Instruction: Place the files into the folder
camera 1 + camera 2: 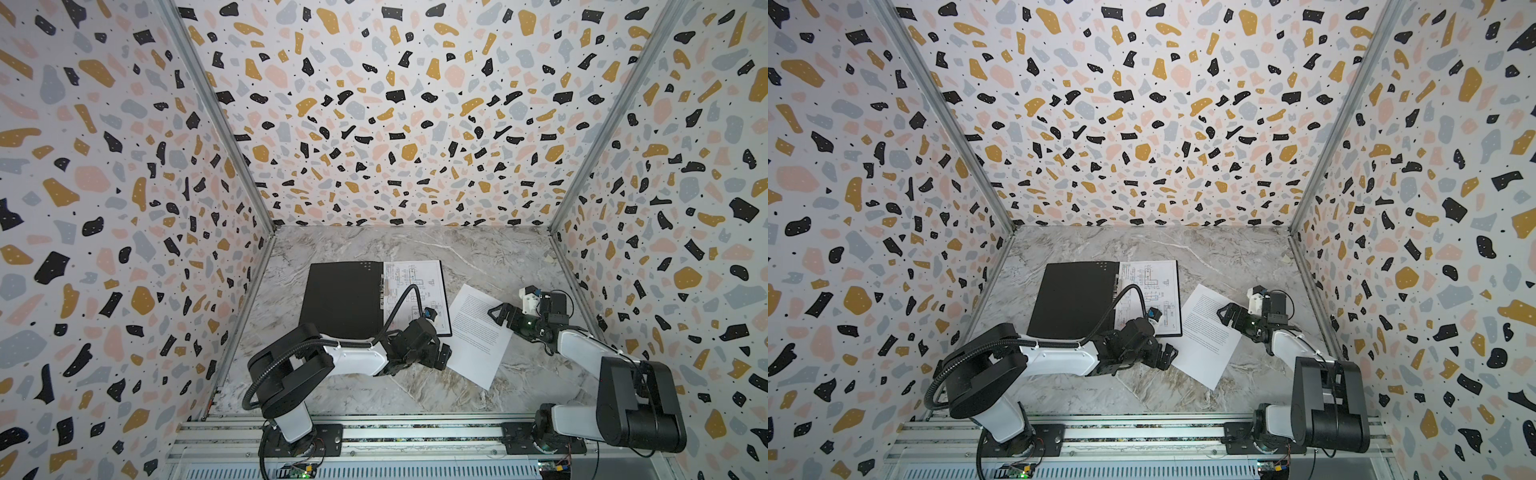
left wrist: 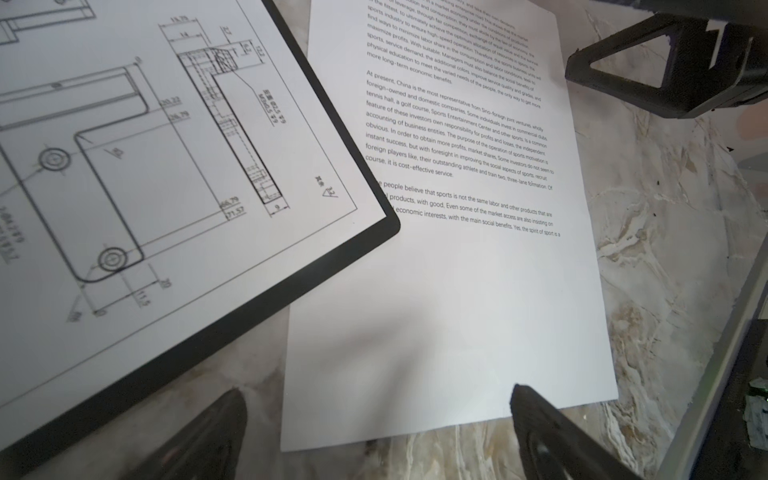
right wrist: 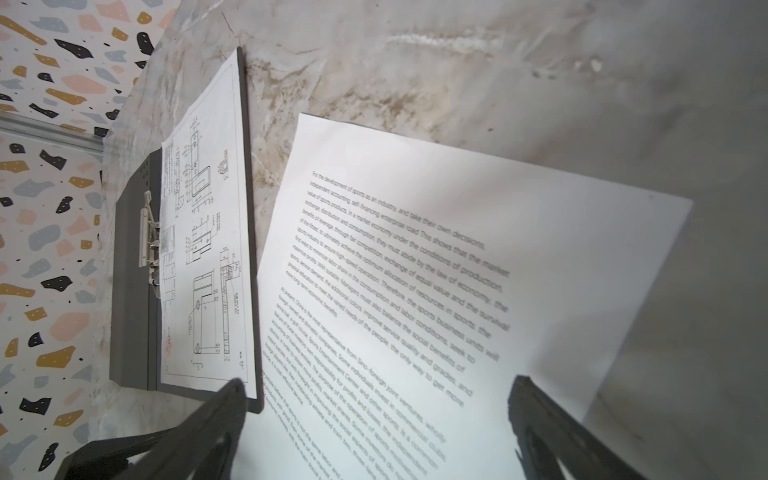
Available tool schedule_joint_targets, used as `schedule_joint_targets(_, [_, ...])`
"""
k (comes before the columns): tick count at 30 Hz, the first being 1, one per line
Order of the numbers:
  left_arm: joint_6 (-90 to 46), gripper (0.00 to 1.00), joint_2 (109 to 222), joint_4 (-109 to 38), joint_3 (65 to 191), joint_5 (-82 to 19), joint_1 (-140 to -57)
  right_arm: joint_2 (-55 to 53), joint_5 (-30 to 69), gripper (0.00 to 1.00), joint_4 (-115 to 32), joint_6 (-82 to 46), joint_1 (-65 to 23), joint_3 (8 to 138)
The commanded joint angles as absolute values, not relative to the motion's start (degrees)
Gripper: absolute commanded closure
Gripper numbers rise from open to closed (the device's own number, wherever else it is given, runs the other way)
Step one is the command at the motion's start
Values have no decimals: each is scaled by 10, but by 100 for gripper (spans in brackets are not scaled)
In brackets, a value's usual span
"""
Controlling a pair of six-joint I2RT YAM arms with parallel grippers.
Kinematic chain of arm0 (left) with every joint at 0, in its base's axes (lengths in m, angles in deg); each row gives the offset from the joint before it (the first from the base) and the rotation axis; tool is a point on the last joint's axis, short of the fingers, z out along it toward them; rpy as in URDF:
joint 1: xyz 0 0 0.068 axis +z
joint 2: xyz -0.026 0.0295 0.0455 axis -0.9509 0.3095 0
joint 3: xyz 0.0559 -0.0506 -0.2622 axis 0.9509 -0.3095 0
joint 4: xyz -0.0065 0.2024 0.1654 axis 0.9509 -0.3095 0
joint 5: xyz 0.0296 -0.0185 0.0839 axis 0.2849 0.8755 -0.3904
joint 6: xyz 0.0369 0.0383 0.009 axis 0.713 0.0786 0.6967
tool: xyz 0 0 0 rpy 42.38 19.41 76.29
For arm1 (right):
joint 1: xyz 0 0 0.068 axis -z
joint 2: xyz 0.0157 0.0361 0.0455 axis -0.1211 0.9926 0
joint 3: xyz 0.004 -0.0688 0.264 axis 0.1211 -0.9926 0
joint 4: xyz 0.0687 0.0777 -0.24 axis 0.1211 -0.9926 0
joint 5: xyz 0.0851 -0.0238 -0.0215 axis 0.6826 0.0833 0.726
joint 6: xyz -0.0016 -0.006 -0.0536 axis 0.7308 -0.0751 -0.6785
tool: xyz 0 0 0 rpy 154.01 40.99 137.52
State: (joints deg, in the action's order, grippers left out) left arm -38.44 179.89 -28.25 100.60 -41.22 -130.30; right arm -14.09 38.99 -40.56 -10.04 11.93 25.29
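On the surface (image 1: 478,253) you have the folder (image 1: 340,299) lying open, nearer the left edge, with the drawing sheet (image 1: 415,282) on its right half. The text sheet (image 1: 478,336) lies skewed toward the right edge, its left edge under the folder's near corner. Left tool (image 1: 442,357) and right tool (image 1: 496,311) are both spread wide at that sheet's edges, holding nothing.

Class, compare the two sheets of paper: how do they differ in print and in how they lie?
The drawing sheet bears line drawings; the text sheet bears printed paragraphs. The drawing sheet lies in the open folder, square with its edges; the text sheet lies askew on the table beside it. Both are white, flat and face up.
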Motion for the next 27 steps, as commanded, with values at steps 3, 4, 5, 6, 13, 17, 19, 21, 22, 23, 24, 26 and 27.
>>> schedule_joint_targets(3, [-373, 0, 1815, -296, 1024, -413, -1313, -183, 371, 2, -433, -94, 138, 230])
schedule_joint_targets(4, [-373, 0, 1819, -299, 1028, -414, -1314, -188, 369, 2, -436, -93, 141, 225])
schedule_joint_targets(5, [-371, 0, 1823, -303, 1031, -416, -1315, -191, 366, 2, -440, -92, 145, 222])
schedule_joint_targets(6, [-372, 0, 1827, -304, 1033, -417, -1316, -192, 367, 2, -443, -92, 147, 220])
schedule_joint_targets(13, [-373, 0, 1854, -308, 1054, -408, -1320, -188, 377, 4, -457, -98, 157, 209])
schedule_joint_targets(17, [-369, 0, 1869, -321, 1073, -405, -1325, -173, 391, 6, -457, -96, 172, 204])
schedule_joint_targets(19, [-368, 0, 1876, -325, 1079, -404, -1328, -164, 400, 7, -458, -97, 182, 203])
schedule_joint_targets(21, [-368, 0, 1880, -328, 1083, -402, -1330, -159, 407, 7, -457, -99, 192, 200])
schedule_joint_targets(22, [-368, 0, 1882, -328, 1084, -400, -1331, -157, 411, 7, -457, -100, 196, 198])
schedule_joint_targets(23, [-368, 0, 1884, -328, 1085, -399, -1332, -154, 415, 8, -458, -103, 201, 196])
schedule_joint_targets(24, [-368, 0, 1886, -328, 1087, -397, -1333, -153, 418, 8, -458, -104, 205, 195])
schedule_joint_targets(26, [-368, 0, 1889, -328, 1090, -394, -1335, -150, 424, 8, -458, -110, 211, 193])
schedule_joint_targets(27, [-368, 0, 1891, -329, 1093, -393, -1336, -149, 426, 8, -457, -111, 213, 192])
